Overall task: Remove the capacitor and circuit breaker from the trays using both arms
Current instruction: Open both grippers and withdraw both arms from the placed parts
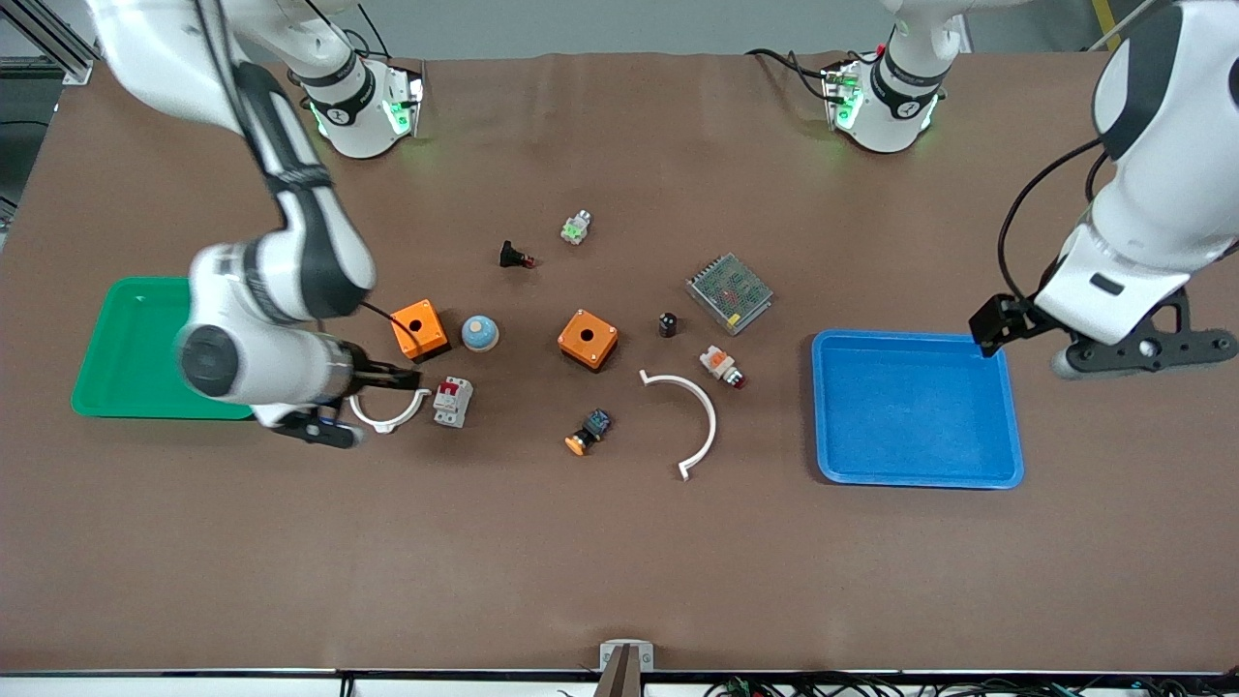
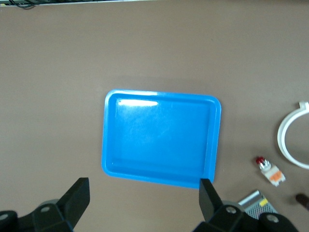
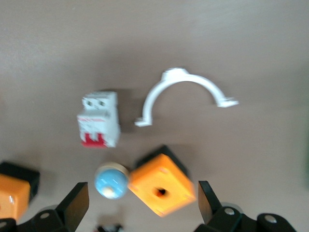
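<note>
Right gripper (image 1: 387, 379), fingers spread, hovers over a white clamp (image 1: 390, 411) beside the breaker (image 1: 452, 401). Left gripper (image 2: 145, 193), spread, moves high up by the blue tray (image 1: 915, 407).

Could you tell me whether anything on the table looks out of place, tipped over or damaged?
Nothing stands out. The breaker, capacitor and other parts lie scattered but intact on the table; both trays, green and blue, hold nothing.
</note>
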